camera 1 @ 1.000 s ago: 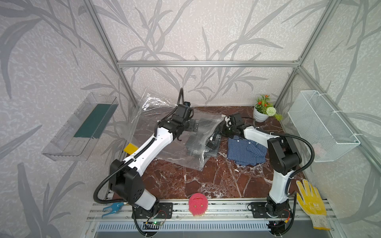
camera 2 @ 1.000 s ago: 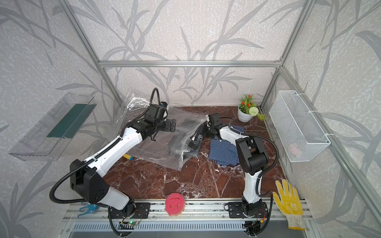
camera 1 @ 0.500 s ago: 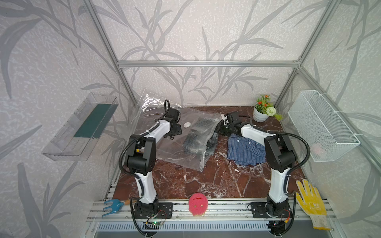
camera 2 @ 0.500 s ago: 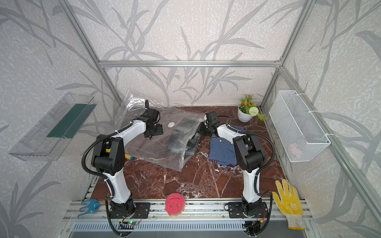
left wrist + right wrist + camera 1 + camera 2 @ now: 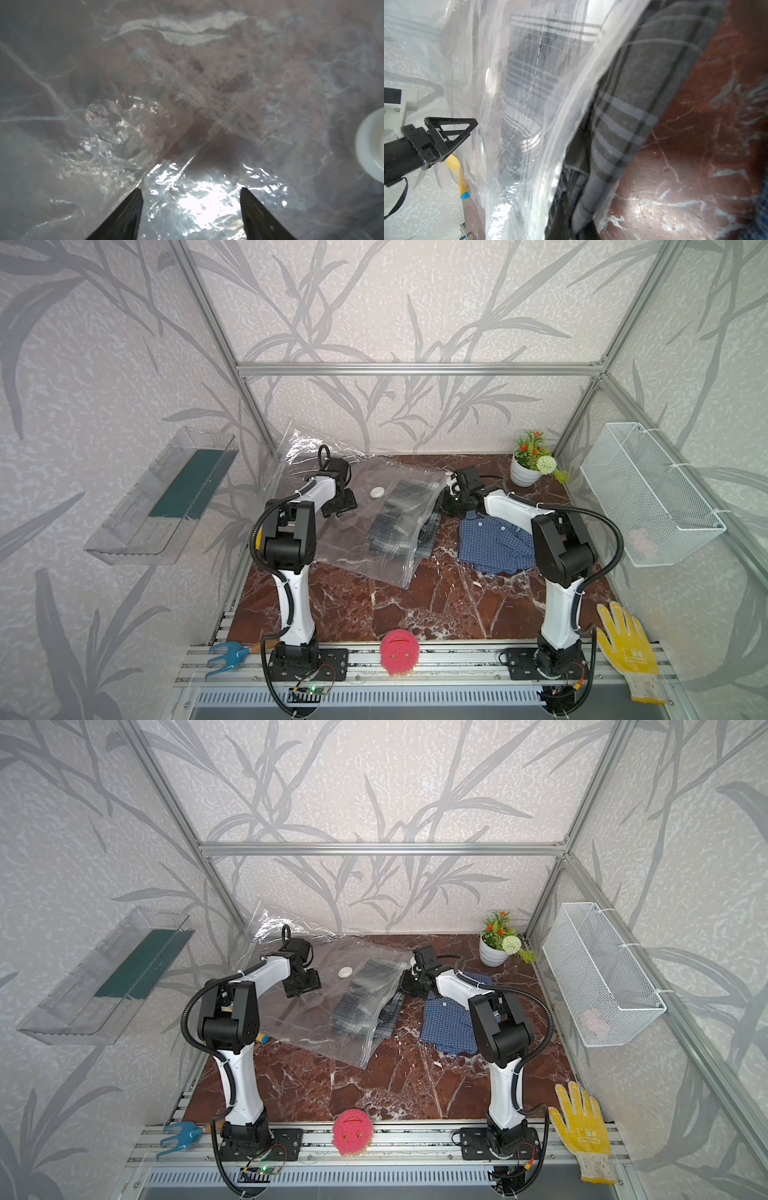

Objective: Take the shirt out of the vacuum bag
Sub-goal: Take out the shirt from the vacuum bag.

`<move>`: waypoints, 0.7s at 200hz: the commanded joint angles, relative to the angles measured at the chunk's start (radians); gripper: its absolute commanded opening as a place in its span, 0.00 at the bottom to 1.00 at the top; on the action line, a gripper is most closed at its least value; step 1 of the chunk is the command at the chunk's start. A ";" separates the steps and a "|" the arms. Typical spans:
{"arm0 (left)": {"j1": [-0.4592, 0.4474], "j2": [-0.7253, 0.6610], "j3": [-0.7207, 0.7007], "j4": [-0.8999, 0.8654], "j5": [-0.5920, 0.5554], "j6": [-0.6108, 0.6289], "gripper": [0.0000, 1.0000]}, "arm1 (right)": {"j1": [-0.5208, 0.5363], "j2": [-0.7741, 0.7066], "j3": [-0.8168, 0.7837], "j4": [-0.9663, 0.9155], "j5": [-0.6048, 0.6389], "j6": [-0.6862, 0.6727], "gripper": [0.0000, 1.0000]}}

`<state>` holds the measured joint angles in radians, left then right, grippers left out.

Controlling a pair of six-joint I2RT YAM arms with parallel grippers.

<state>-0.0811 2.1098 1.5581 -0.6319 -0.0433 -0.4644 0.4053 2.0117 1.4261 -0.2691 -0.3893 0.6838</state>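
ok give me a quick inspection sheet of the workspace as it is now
surface: brown marble table, white veins
job's things: vacuum bag spread out, valve up; grey plaid shirt partly out of its mouth; blue checked shirt outside beside it
clutter: pink sponge, yellow glove, blue rake, potted plant
grippers: left pincer open over the bag; right pincer shut at its mouth
cables: black hose looping off each arm
surroundings: clear shelf, wire basket on walls

Bright, even light is filling both top views, seemingly from overhead, and the frame bars (image 5: 415,369) are bowing near the edges. Glare is flaring off the vacuum bag (image 5: 207,199) in the soft left wrist view. The right wrist view is smearing the plaid shirt (image 5: 633,104) close to the lens.
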 commanded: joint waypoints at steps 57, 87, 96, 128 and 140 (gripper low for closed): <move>0.002 0.056 -0.032 0.015 0.033 -0.038 0.67 | -0.064 -0.083 0.110 -0.275 0.009 -0.125 0.00; 0.003 0.053 -0.033 0.014 0.030 -0.037 0.67 | -0.124 -0.155 0.052 -0.327 0.008 -0.166 0.00; 0.003 0.050 -0.039 0.019 0.031 -0.037 0.67 | -0.143 -0.171 0.046 -0.353 0.001 -0.185 0.00; 0.005 0.048 -0.043 0.030 0.033 -0.039 0.67 | -0.203 -0.194 0.082 -0.475 -0.050 -0.278 0.00; 0.006 0.048 -0.043 0.033 0.033 -0.041 0.67 | -0.224 -0.201 0.093 -0.513 -0.061 -0.317 0.00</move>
<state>-0.0792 2.1265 1.5497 -0.5995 -0.0322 -0.4755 0.2085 1.8565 1.4773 -0.6525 -0.4095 0.4683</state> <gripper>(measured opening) 0.670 0.067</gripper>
